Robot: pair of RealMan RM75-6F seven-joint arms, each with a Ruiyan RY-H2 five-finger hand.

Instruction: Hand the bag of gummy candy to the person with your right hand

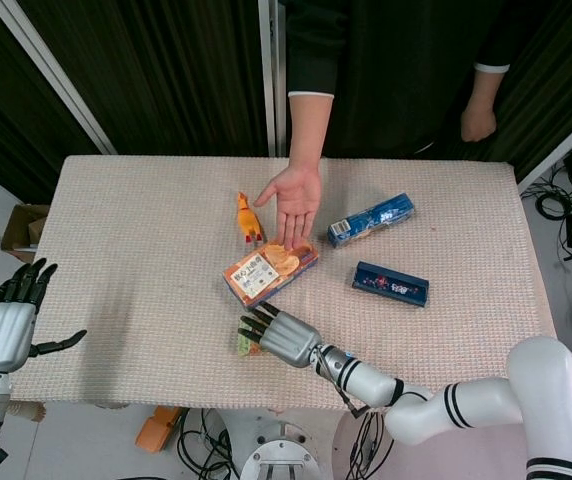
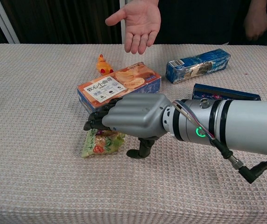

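Silver-grey right hand (image 2: 133, 116) low over the green candy bag (image 2: 101, 142), palm down, dark fingers (image 2: 96, 122) spread and reaching past the bag's top edge, thumb (image 2: 140, 150) tipped down onto the bench (image 2: 40, 186) just beside the bag. Nothing gripped; contact between fingers and bag cannot be told. In the head view, right hand (image 1: 281, 337) covering most of the candy bag (image 1: 247, 343), near the front edge of the bench (image 1: 126, 260). Just beyond the bag, an orange snack box (image 2: 117, 87); behind that, a small orange toy (image 2: 103, 64). Person's open palm (image 2: 137, 22) held up at the far side. Two blue packets (image 2: 198, 64) (image 2: 224, 92) off to the right. Left hand (image 1: 6, 322) off the bench's left corner, fingers apart, holding nothing.
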